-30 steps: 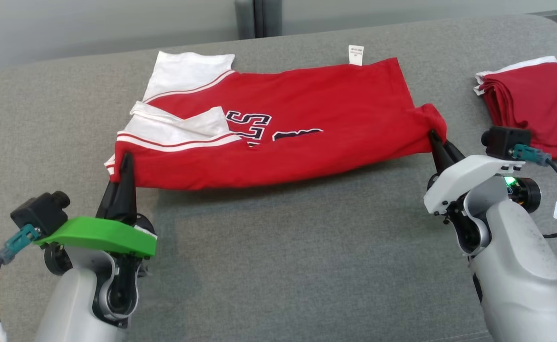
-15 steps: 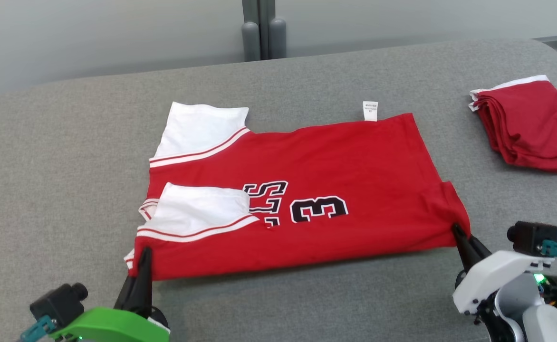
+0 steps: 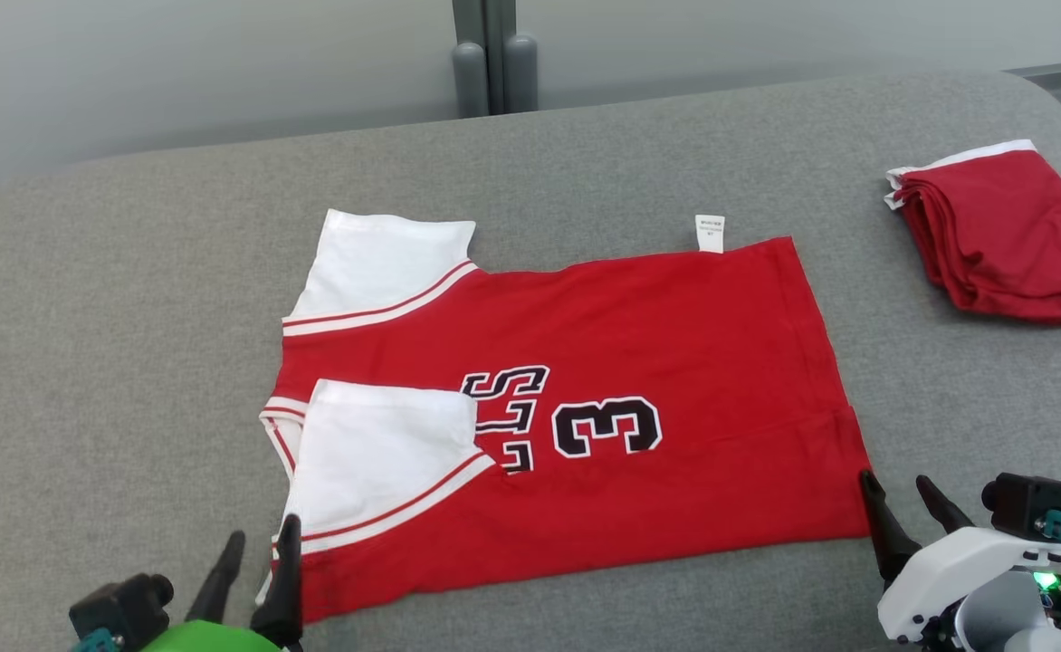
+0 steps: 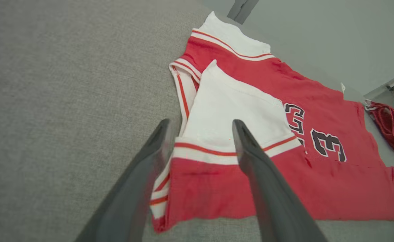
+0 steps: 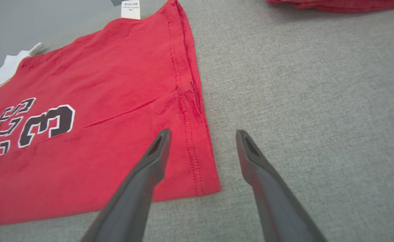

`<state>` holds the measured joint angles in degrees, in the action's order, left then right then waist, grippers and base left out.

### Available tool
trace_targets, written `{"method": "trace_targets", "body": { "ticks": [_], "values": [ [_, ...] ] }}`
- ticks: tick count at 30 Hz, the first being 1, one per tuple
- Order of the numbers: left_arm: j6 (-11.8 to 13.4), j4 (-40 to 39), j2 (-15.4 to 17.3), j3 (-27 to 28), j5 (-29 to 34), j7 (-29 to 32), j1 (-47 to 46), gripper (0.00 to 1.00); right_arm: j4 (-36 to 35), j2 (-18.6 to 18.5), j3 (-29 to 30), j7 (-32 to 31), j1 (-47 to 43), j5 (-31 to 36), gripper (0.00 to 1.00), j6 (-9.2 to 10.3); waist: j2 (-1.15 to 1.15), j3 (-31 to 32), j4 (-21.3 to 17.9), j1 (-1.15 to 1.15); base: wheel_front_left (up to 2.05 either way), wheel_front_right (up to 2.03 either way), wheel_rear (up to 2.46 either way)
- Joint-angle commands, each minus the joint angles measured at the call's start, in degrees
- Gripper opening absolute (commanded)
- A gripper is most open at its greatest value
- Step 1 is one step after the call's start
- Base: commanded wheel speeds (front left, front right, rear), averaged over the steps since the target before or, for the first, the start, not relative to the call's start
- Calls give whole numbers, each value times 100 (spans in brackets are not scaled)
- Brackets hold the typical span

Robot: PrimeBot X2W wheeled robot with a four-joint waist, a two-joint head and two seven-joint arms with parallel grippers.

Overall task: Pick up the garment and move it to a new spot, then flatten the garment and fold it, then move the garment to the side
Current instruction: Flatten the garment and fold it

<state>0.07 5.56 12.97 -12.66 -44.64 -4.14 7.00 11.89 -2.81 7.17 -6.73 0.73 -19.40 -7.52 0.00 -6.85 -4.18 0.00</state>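
The garment [image 3: 675, 353] is a red jersey with white sleeves and a black "3", spread flat on the grey surface, with one white sleeve [image 3: 386, 453] folded over its front. My left gripper [image 3: 259, 548] stands open at the jersey's near left corner [image 4: 183, 208], nothing between its fingers. At the near right corner [image 5: 197, 168] my right gripper [image 3: 897, 484] is open too, its fingers straddling the hem edge without holding it. A white label [image 3: 710, 232] sticks out at the far edge.
A second red garment [image 3: 1001, 235], folded, lies at the far right of the grey padded surface [image 3: 132, 317]. Beyond the far edge stands a grey post [image 3: 492, 54] against a pale wall.
Both grippers have opened and let go of the jersey's near corners. The jersey, pulled toward me and held up at its near edge before, now lies flat. The camera has also shifted.
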Motion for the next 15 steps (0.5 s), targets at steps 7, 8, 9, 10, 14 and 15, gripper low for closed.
{"method": "trace_targets", "body": {
  "ticks": [7, 8, 9, 10, 14, 15],
  "values": [
    [-127, -311, 651, -129, 671, 160, -946, 100, -359, -17, 34, 110, 282, 585, 100, 7, 0, -114, -108, 0, 0, 0, 0],
    [-189, -364, 821, -176, 830, 266, -1186, 100, -413, -18, 15, 93, 364, 637, 100, 7, 0, -155, -134, 0, 0, 0, 0],
    [-254, -415, 946, -215, 917, 362, -1389, 100, -459, -18, -11, 76, 440, 675, 100, 7, 0, -200, -161, 0, 0, 0, 0],
    [-314, -454, 1060, -234, 951, 500, -1644, 100, -513, -18, -63, 48, 541, 735, 100, 7, 0, -257, -196, 0, 0, 0, 0],
    [-504, -524, 1503, -232, 1034, 1036, -2689, 100, -635, -17, -277, -6, 927, 905, 100, 7, 0, -513, -365, 0, 0, 0, 0],
    [-557, -495, 1599, -234, 972, 1202, -2988, 100, -659, -19, -345, -24, 1047, 934, 100, 7, 0, -611, -420, 0, 0, 0, 0]
  ]
}}
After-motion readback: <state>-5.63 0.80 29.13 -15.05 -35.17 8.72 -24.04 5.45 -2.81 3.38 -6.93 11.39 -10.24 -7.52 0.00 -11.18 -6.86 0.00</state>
